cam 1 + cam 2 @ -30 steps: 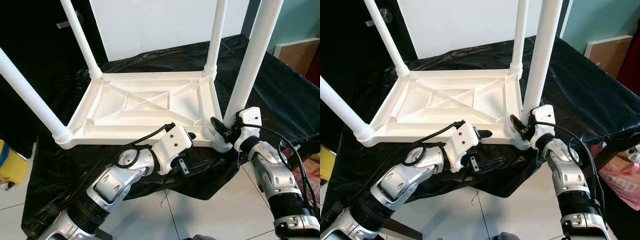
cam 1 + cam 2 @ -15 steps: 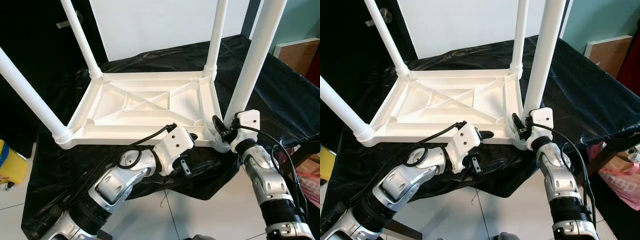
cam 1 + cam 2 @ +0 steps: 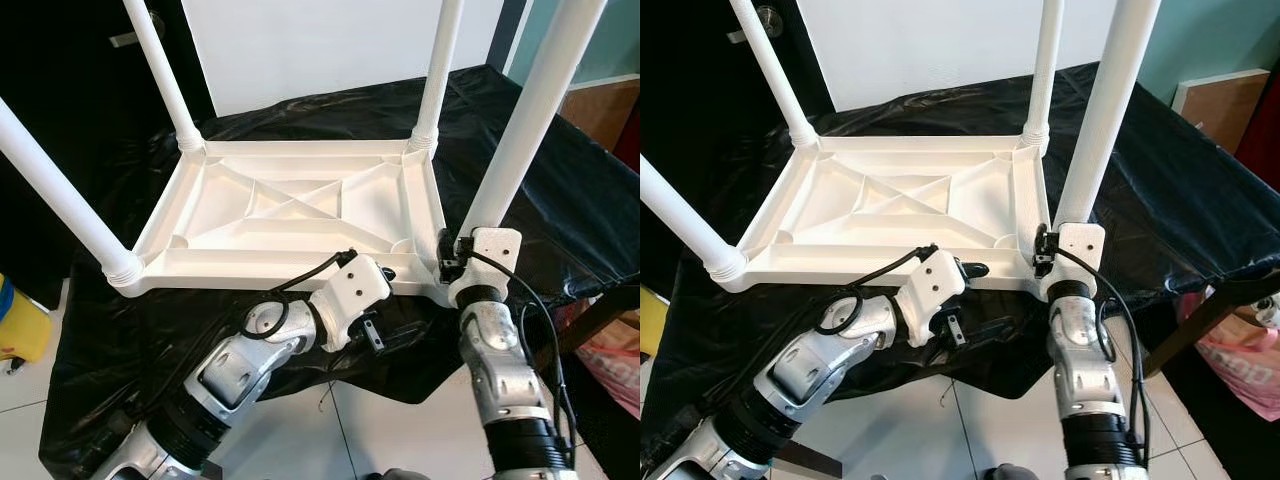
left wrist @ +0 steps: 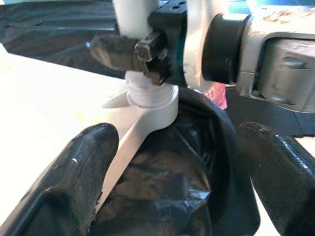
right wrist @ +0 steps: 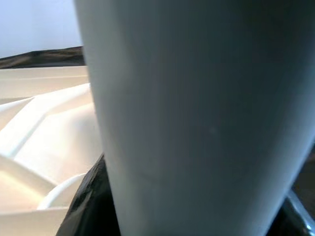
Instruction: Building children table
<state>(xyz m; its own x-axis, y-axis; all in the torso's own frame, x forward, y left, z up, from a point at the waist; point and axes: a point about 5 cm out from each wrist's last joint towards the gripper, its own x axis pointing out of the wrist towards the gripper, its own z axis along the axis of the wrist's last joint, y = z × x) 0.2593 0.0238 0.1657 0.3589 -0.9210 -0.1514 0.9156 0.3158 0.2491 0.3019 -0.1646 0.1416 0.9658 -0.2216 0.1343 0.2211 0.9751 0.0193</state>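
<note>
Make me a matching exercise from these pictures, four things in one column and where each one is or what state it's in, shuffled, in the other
Things:
1. right end effector
2. left end effector
3. tabletop
4. black sheet

Places or states:
A. lying upside down with its legs pointing up
B. at the base of the near right leg, fingers on either side of it
C. spread out beneath the table
D. low by the tabletop's near edge, fingers apart with nothing between them

Pairs: 1-B, 2-D, 3-A, 4-C
</note>
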